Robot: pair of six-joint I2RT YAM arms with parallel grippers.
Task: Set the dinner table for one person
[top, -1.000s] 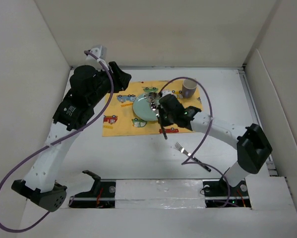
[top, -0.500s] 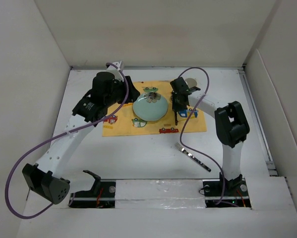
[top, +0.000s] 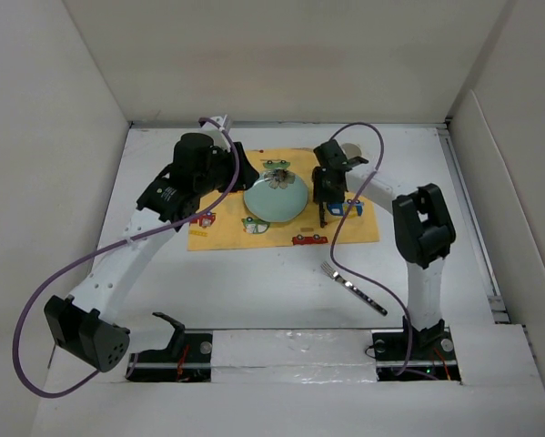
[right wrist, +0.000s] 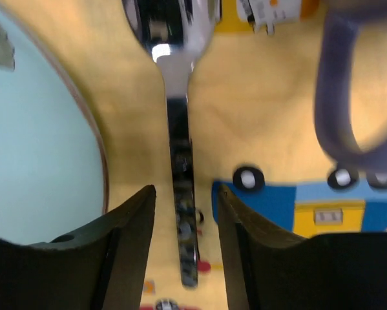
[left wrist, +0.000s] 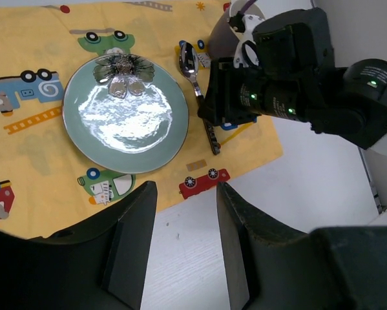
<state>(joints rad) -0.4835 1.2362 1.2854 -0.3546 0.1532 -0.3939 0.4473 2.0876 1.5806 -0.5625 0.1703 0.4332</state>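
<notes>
On the white dinner table (top: pixel 254 282) lies a yellow car-print mat (top: pixel 219 232) with a pale green plate (top: pixel 274 200) on it. A spoon (right wrist: pixel 180 161) with a dark handle lies on the mat just right of the plate (right wrist: pixel 38 135); it also shows in the left wrist view (left wrist: pixel 192 64). My right gripper (right wrist: pixel 183 248) is open, low over the spoon, its fingers either side of the handle. My left gripper (left wrist: pixel 183 245) is open and empty high above the mat, left of the plate in the top view (top: pixel 227 171). A fork (top: pixel 349 284) lies on the bare table.
A grey-purple cup (left wrist: pixel 232 35) stands on the mat's far right corner, its handle (right wrist: pixel 338 110) close to my right gripper. White walls (top: pixel 63 137) enclose the table on three sides. Purple cables (top: pixel 35 309) loop from both arms.
My right gripper has carried the spoon from in front of the plate to its right side; the spoon now lies on the mat. My left arm has moved lower.
</notes>
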